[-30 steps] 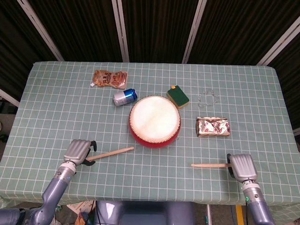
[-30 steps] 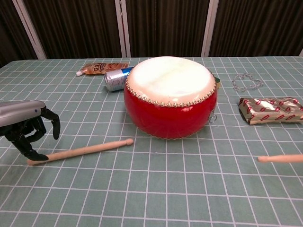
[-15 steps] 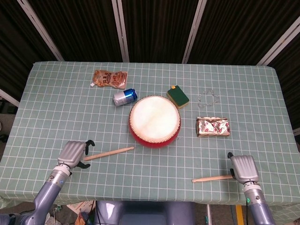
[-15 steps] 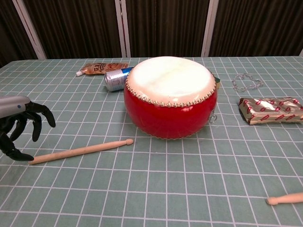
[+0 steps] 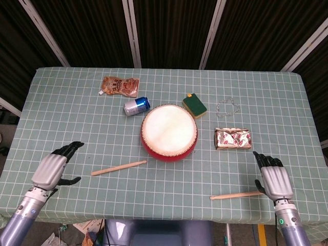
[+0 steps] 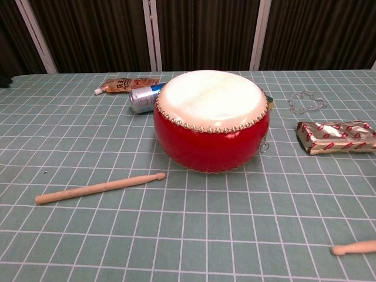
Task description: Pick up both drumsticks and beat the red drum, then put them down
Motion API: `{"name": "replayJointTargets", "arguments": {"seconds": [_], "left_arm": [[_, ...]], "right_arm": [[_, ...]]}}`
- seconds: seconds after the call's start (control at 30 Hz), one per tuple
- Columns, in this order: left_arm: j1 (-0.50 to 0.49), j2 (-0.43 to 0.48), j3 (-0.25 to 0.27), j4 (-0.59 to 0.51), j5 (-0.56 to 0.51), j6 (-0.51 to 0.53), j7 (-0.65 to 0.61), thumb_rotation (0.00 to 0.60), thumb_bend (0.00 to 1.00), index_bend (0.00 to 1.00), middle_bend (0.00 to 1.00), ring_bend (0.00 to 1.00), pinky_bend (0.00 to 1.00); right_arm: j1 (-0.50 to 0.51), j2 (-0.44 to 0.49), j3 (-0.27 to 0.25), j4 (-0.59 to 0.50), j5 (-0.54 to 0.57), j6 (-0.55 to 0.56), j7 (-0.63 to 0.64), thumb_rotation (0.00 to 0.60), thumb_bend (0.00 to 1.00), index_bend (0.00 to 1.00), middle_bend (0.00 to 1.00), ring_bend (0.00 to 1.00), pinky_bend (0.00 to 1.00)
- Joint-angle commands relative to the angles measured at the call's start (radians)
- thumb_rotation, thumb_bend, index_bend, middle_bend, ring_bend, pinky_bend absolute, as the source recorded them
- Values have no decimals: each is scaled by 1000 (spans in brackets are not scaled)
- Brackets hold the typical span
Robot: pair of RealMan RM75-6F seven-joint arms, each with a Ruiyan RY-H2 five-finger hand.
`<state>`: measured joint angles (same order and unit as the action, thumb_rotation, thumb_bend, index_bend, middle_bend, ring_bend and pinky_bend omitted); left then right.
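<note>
Lying flat on the table [image 5: 61,102], both drumsticks are released. The left drumstick [image 5: 119,167] rests in front of the red drum [image 5: 169,132], well apart from the left hand [image 5: 51,169], whose fingers are spread and hold nothing. The right drumstick [image 5: 233,195] lies near the table's front edge, its butt just beside the right hand [image 5: 274,180], fingers likewise apart and empty.

table [image 5: 61,102] | red drum [image 5: 169,132] | drumsticks [image 5: 119,167] | can [image 5: 136,106] | pouch [image 5: 120,85]
</note>
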<state>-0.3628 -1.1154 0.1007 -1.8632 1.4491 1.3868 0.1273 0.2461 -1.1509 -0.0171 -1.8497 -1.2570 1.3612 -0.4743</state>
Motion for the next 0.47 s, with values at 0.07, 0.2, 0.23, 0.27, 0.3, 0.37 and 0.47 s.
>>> {"name": "replayJointTargets", "arguments": {"seconds": [0.07,0.2,0.23,0.27,0.3,0.37,0.47], "left_arm": [[137,63,85,165,150,161,-112,600,66,30,0,21,65],[194,60,92,243,178,229,-135,600,66,0,0,0,59],[203,58,89,256,182,243,-140,600,66,0,0,0,59],[215,54,86,273,184,261,-146,600,65,0,0,0,59],[224,53,84,280,184,270,-150,600,65,0,0,0,59],[237,52,84,289,186,280,-159,600,65,0,0,0,59],[249,51,87,294,194,281,-164,600,65,0,0,0,59]], "right_arm": [[-80,75,-16,21,-171,133,200,600,356,0,29,39,81],[-138,71,-36,115,-281,240,317,600,355,0,0,3,63],[-147,65,-40,136,-299,258,332,600,355,0,0,2,61],[-164,55,-46,169,-327,290,357,600,355,0,0,2,61],[-174,48,-50,190,-344,309,376,600,355,0,0,2,61],[-191,32,-55,228,-373,343,418,600,354,0,0,2,61],[-200,18,-52,261,-375,351,462,600,355,0,0,2,61]]}}
